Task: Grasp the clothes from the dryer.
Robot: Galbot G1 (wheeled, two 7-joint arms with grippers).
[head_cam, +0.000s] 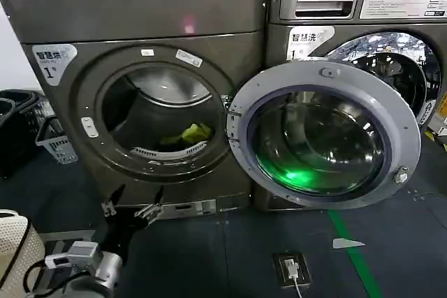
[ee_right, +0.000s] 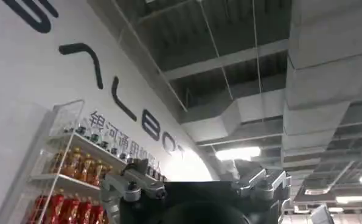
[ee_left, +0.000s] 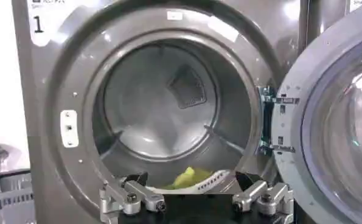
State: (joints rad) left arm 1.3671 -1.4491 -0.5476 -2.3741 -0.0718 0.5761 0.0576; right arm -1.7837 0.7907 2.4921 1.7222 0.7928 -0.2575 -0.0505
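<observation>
the clothes (head_cam: 190, 134) are a small soft lump of bright yellow-green cloth, all crumpled up. they lie at the bottom of the drum inside the dryer (head_cam: 140, 88), near the front, a bit to the right side of the round hole. the lump is wider than it is tall, so its long way goes side to side across the drum floor, and a little tip sticks up on the right. it is much smaller than the round hole. in the left wrist view the clothes (ee_left: 190, 177) peek up just behind the pale front lip of the drum. the dryer is big and dark grey-brown with a white "1" sticker (head_cam: 52, 59) at the top left. its round door (head_cam: 323, 132) is swung wide open to the right, with a green glow in the glass. the left gripper (head_cam: 134, 204) is low in front of the dryer, under the hole, with its two fingers spread wide apart and nothing in them. the right gripper (ee_right: 196, 182) points up at a ceiling, open wide too and holding nothing.
</observation>
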